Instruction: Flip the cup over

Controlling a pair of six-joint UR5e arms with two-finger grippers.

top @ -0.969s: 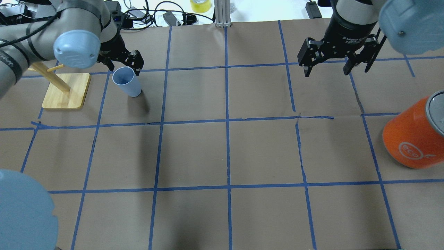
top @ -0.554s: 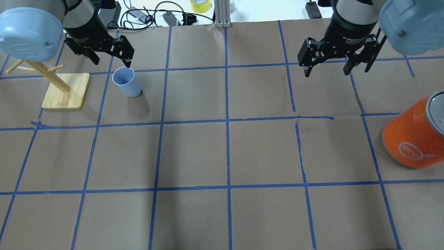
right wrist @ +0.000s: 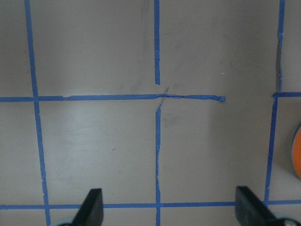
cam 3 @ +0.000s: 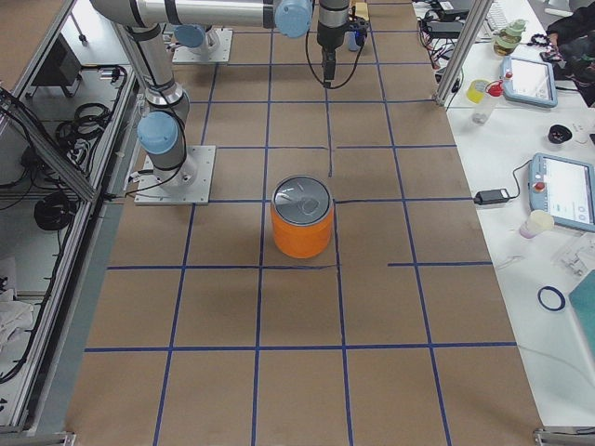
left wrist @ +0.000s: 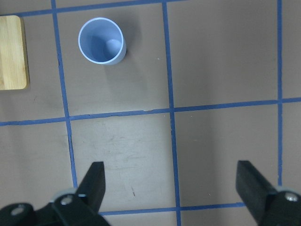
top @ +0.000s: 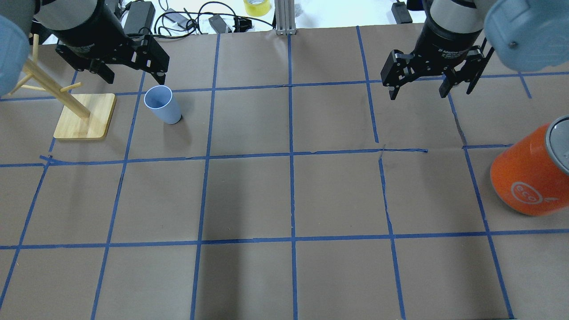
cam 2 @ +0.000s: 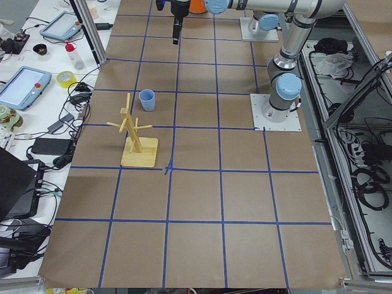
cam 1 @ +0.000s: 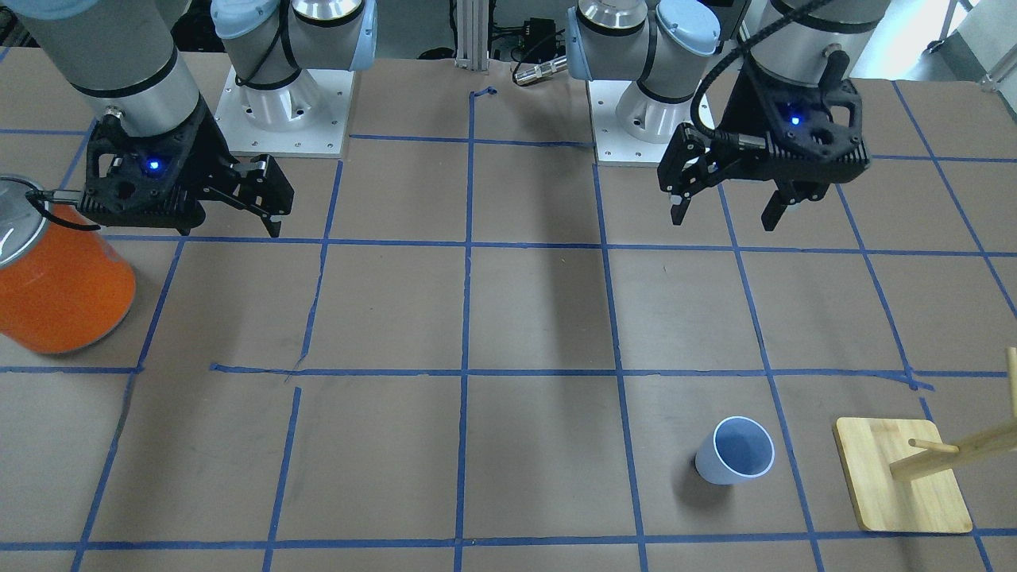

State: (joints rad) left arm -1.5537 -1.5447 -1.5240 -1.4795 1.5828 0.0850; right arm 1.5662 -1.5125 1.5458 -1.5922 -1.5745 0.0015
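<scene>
The left fingers [top: 157, 66], spread wide and holding nothing, have pulled up and back from the cup [top: 162, 105]; a second ago they were already well above its rim. The cup has not moved: it stands upright, mouth up, on the desk [top: 249, 200], just beside the wooden stand [top: 84, 116]. The right fingers [top: 393, 76] hang wide apart as before, empty and well away.
</scene>
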